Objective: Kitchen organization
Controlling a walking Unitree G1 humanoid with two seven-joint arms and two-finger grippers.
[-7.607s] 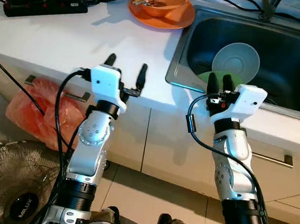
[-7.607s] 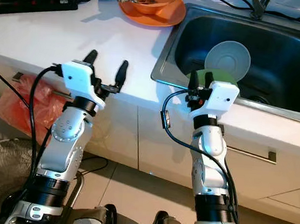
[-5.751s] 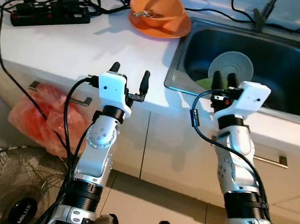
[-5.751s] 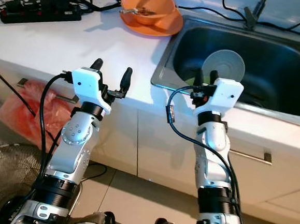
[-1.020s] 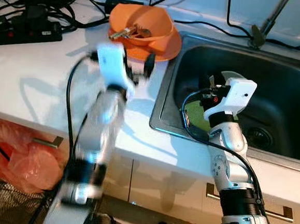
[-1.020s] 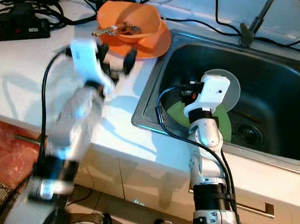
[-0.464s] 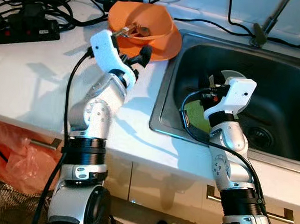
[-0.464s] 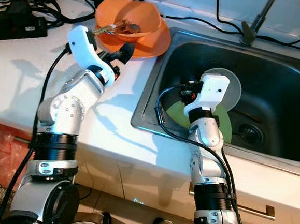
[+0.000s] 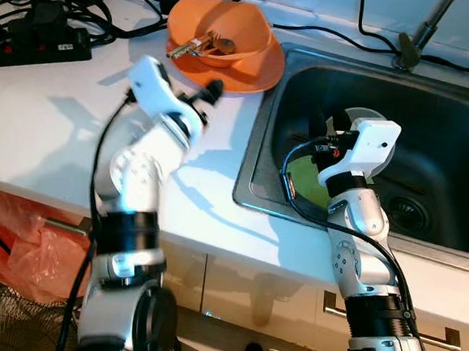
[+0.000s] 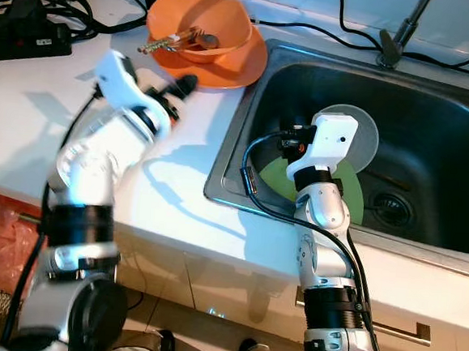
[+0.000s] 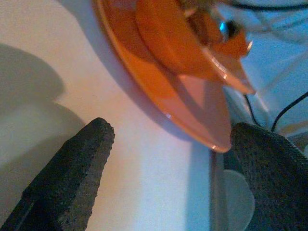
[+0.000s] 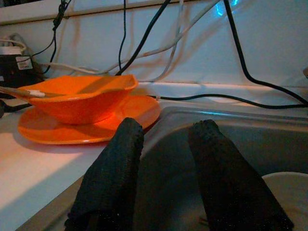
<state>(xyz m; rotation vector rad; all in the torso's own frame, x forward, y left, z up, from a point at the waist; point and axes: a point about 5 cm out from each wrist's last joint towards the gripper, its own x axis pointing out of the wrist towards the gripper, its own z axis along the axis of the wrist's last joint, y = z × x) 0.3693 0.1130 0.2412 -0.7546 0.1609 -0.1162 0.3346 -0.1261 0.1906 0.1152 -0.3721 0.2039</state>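
Fingers of the left hand (image 11: 159,159) spread beside the orange plate (image 11: 192,103) (bowl (image 9: 217,40) atop); the right hand (image 12: 166,173), slightly parted, hovers above the sink (image 9: 449,135).

We've got the white countertop (image 9: 52,120) on the left and the stainless steel sink (image 9: 435,102) set into it on the right. The round orange plate (image 9: 251,71) sits at the back of the counter, just beside the sink's rim, with the orange plastic bowl (image 9: 221,32) on it. Left of those lies the black power strip (image 9: 33,46). Down in the sink, a pale round dish (image 10: 363,137) leans over a flat green plate (image 10: 275,179).
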